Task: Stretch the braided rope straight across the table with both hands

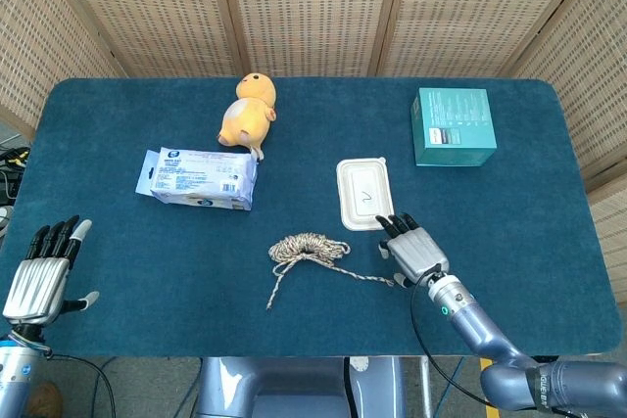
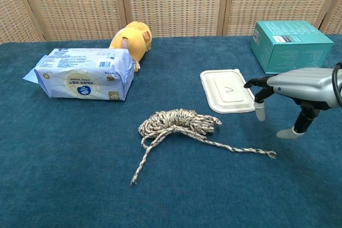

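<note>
The braided rope (image 1: 307,249) (image 2: 179,123) lies in a loose bundle at the table's near middle. One tail runs left-down to a free end (image 2: 133,181), the other trails right to an end (image 2: 270,154). My right hand (image 1: 414,251) (image 2: 296,89) hovers just right of the bundle, above that right tail, fingers spread and holding nothing. My left hand (image 1: 41,269) stays at the table's near left corner, far from the rope, fingers extended and empty; the chest view does not show it.
A white lidded container (image 1: 364,193) (image 2: 227,90) lies just beyond my right hand. A teal box (image 1: 453,126) (image 2: 290,38) stands at the back right. A blue wipes pack (image 1: 200,177) (image 2: 83,73) and a yellow plush toy (image 1: 248,113) (image 2: 132,38) sit at left-centre.
</note>
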Available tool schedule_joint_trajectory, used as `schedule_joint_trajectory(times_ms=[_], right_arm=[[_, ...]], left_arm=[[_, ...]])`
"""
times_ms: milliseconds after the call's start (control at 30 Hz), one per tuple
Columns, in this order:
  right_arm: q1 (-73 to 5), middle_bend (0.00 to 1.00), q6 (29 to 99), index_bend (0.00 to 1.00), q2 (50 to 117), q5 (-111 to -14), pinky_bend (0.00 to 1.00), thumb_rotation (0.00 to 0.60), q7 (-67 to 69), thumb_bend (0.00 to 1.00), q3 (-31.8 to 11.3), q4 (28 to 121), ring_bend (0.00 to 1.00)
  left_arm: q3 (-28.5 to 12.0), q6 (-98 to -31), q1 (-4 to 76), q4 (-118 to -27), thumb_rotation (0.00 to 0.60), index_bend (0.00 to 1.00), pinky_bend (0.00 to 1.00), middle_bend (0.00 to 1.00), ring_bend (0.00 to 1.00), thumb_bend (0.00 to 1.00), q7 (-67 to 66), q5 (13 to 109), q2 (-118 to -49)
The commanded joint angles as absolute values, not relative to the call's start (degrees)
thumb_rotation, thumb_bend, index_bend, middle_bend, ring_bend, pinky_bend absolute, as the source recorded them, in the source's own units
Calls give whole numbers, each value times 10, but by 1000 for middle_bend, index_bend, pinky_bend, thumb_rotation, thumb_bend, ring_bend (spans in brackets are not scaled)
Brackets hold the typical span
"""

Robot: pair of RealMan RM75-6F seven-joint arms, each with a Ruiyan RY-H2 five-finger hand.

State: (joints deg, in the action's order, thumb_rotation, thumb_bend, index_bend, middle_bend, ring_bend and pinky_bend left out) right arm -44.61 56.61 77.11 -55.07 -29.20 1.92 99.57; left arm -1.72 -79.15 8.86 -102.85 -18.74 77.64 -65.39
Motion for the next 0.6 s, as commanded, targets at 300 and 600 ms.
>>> schedule_joint_trajectory(times_ms=[300,600], right_arm=[[-421,0,559,458,827,-521,0,600,-250,273,-3,978,0],[-405,0,564,473,876,-531,0,600,-247,291,2,924,0]], left_arm=[[-18,-788,90,-1028,600,0,0,0,0,0,-185,774,-653],[-18,-787,90,-1028,600,0,0,0,0,0,-180,775,-650]])
